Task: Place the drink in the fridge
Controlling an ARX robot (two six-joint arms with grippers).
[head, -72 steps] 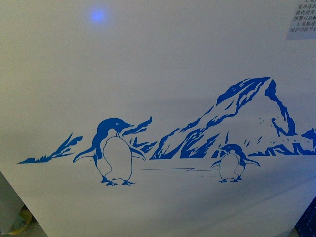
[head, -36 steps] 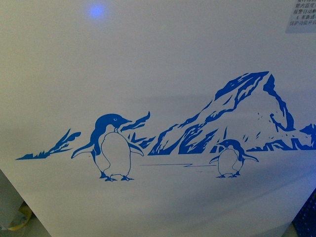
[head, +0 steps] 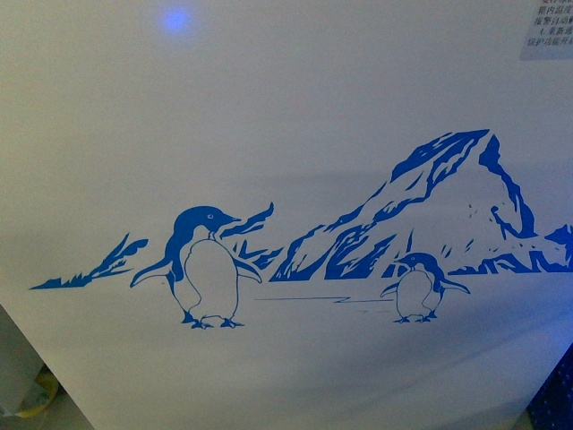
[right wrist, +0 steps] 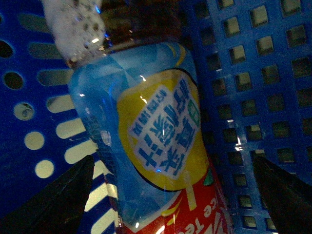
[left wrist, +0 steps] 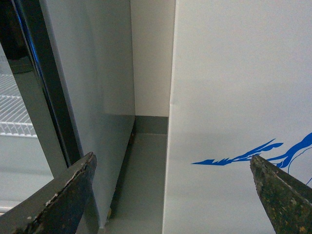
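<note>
The fridge (head: 286, 134) fills the front view as a white panel with blue penguin-and-mountain artwork; neither arm shows there. In the right wrist view the drink (right wrist: 156, 126), a clear bottle with a light blue label, a yellow oval and a red patch, lies inside a blue perforated basket (right wrist: 253, 73). My right gripper (right wrist: 173, 158) is open, its dark fingers on either side of the bottle and apart from it. My left gripper (left wrist: 171, 157) is open and holds nothing, facing the fridge's (left wrist: 234, 87) vertical corner edge.
A tall grey cabinet (left wrist: 87, 73) with a glass door and wire shelves (left wrist: 14, 112) stands beside the fridge, with a narrow strip of grey floor (left wrist: 146, 170) between them. A printed sticker (head: 546, 31) is on the fridge's upper right. Something blue (head: 560, 394) shows at the lower right.
In the front view the penguin artwork has shifted slightly upward compared with a second ago; over the last half second it has hardly moved.
</note>
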